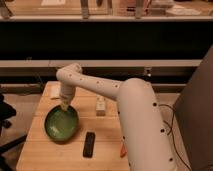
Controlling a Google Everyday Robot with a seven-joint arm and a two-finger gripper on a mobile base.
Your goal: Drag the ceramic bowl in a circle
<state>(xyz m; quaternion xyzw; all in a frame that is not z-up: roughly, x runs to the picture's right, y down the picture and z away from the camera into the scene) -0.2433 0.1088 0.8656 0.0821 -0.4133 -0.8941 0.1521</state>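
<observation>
The ceramic bowl (61, 124) is round, shallow and glossy green with a darker rim. It sits on the left half of the wooden table (45, 154). My gripper (65, 106) hangs from the white arm and reaches down onto the bowl's far rim, touching it at the upper right edge. A black remote-like bar (89, 144) lies just right of the bowl, near the front of the table.
A small white block (101, 105) stands mid-table behind the remote. An orange-red object (122, 149) lies at the right, partly hidden by my arm. A pale item (54, 92) lies at the back left corner. A dark chair (5, 111) is left of the table; shelving stands behind.
</observation>
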